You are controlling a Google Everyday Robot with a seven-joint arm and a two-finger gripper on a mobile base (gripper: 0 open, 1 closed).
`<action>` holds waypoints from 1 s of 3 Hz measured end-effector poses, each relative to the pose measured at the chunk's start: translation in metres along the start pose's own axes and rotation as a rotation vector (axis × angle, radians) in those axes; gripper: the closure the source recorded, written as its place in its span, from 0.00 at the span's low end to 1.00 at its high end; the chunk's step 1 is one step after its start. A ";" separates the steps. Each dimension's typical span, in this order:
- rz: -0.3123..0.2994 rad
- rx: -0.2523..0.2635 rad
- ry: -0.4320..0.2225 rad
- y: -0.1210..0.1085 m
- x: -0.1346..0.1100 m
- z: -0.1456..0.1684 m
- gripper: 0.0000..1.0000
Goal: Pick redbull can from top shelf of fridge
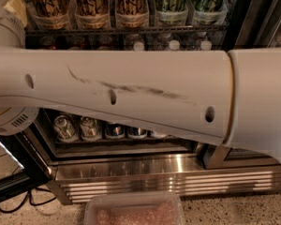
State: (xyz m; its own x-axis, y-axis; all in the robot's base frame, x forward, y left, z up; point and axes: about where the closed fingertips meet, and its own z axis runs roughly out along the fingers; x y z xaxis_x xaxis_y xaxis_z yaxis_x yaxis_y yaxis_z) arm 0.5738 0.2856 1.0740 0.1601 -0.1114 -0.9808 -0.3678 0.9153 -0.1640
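Observation:
My white arm [131, 93] lies across the whole middle of the camera view and blocks most of the fridge [178, 172]. My gripper is not in view; it is either behind the arm or outside the frame. Above the arm I see the front rail of the top shelf [131, 30], with tall gold cans [89, 3] on the left and green cans [171, 1] on the right. The redbull can is hidden or out of view.
Just under the top shelf, tops of red cans [49, 42] and water bottles [173, 44] show. Below the arm, several cans [65, 127] stand on a low rack. A clear plastic container [133, 210] sits on the speckled surface in front. Black cables [18, 198] lie at the lower left.

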 end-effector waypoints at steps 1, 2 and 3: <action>-0.002 0.016 0.001 -0.003 0.002 0.006 0.42; -0.005 0.029 0.000 -0.005 0.003 0.011 0.42; -0.009 0.043 0.001 -0.008 0.004 0.016 0.42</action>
State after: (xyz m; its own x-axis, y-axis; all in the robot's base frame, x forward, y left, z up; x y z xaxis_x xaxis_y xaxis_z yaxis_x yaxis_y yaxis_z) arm 0.5920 0.2837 1.0731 0.1625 -0.1205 -0.9793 -0.3269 0.9299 -0.1686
